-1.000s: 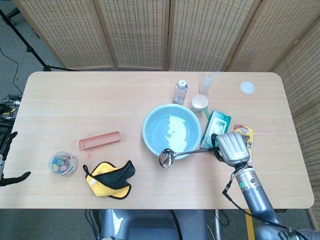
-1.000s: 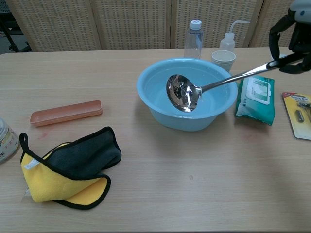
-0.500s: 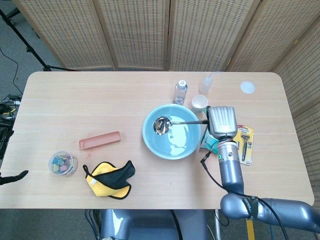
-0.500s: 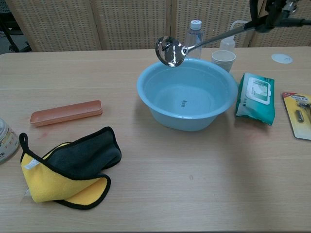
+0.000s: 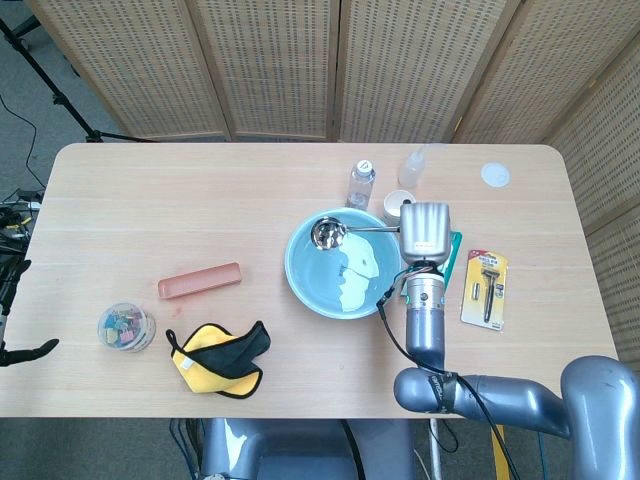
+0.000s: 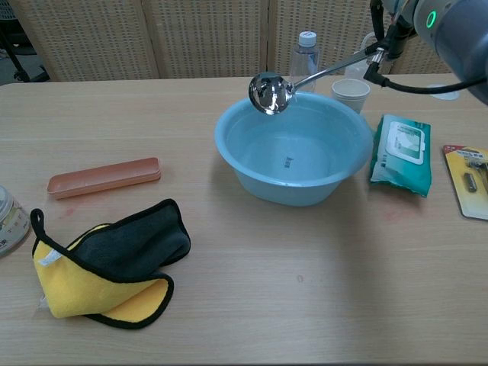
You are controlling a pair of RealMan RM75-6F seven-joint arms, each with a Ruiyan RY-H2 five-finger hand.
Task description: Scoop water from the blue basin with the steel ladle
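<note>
right hand grips the handle of the steel ladle, bowl held in the air above the far rim of the round blue plastic basin. pre-dip step; next: lower and tilt the bowl into the water

One blue plastic basin; one steel ladle; two clear plastic bottles; one white paper cup; one yellow-black cloth.
</note>
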